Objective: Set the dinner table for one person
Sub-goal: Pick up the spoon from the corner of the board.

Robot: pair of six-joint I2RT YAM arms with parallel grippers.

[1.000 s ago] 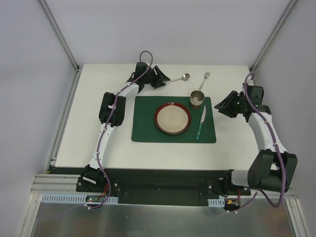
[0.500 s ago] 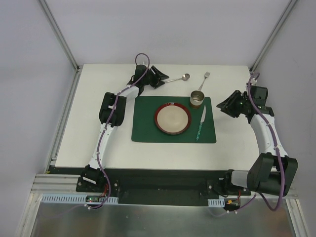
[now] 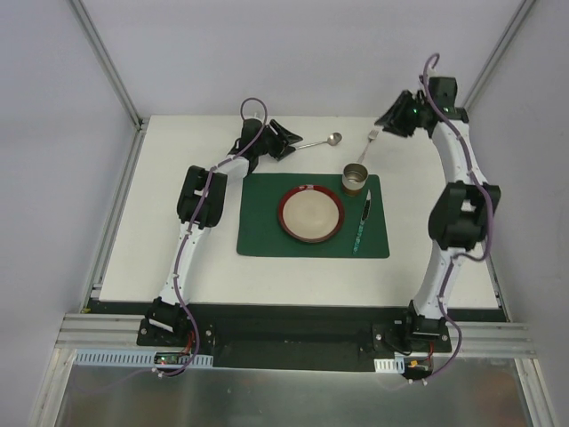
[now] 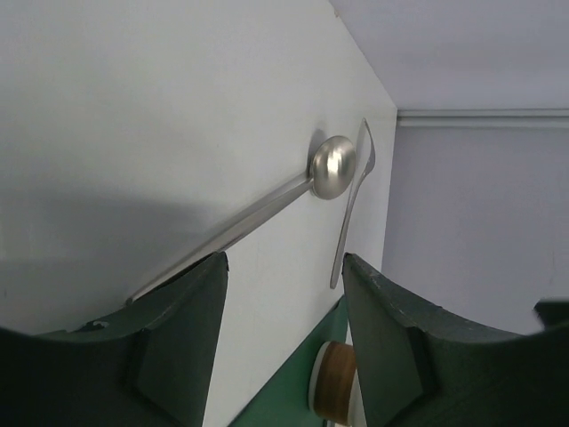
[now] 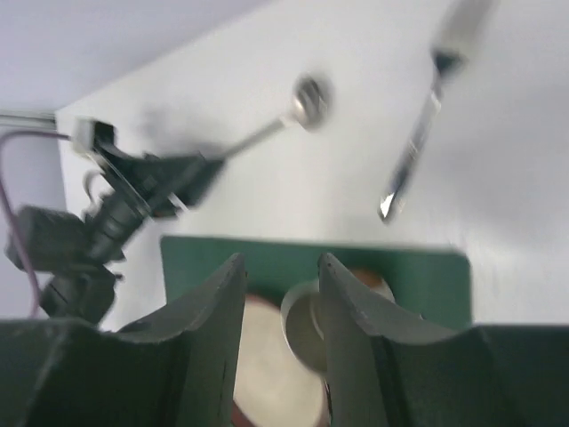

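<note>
Top external view: left gripper (image 3: 284,140) sits low over the dinner table (image 3: 293,271), whose white top lies beneath both sets of jaws. Left jaws are spread. The spoon (image 3: 320,140) has its handle end at their mouth and its bowl well ahead. In my left wrist view the handle runs behind one finger (image 4: 178,338); I cannot tell whether they touch. Right gripper (image 3: 393,118) hangs raised near the fork (image 3: 370,145), jaws parted by a narrow gap, nothing between them. The fork lies ahead of them, off to one side. Through the gap, further off, I see the cup (image 3: 356,178) on the green placemat (image 3: 258,231). Right wrist view is blurred.
</note>
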